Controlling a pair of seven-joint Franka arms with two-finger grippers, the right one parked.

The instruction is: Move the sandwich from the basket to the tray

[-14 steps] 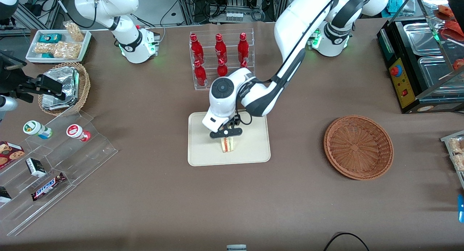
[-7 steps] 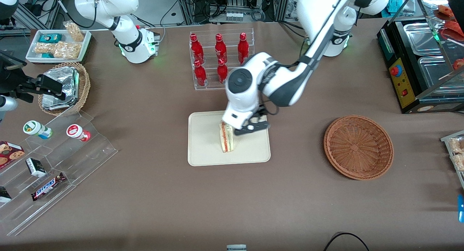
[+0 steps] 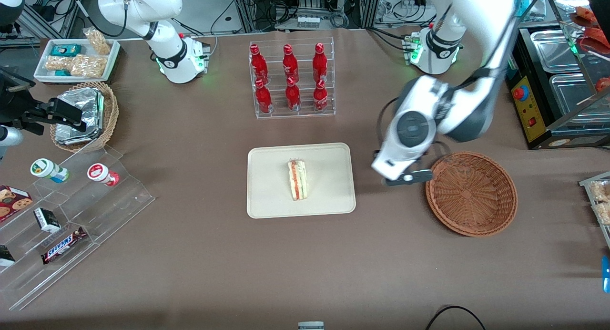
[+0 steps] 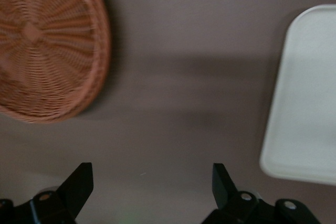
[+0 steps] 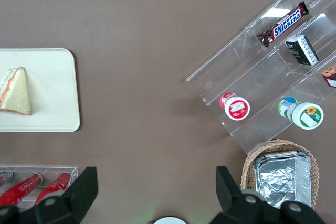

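Now, from the front, your claw [image 3: 409, 178] has let go of the sandwich [image 3: 298, 180] and swung away: a second ago it stood over the tray [image 3: 267, 201], and it hangs spread and empty above the tabletop [image 3: 305, 263] between tray and basket [image 3: 471, 192]. The sandwich lies alone mid-tray, so you can judge the placing done. A rack of red bottles [image 3: 290, 79] stands farther from the camera, well apart. At the left wrist, the fingers [image 4: 79, 184] are wide, nothing between them, with basket [image 4: 47, 45] and tray corner [image 4: 304, 98] below. The parked wrist shows the sandwich [image 5: 14, 92] flat on the tray [image 5: 58, 93]; nothing blocks your retreat.
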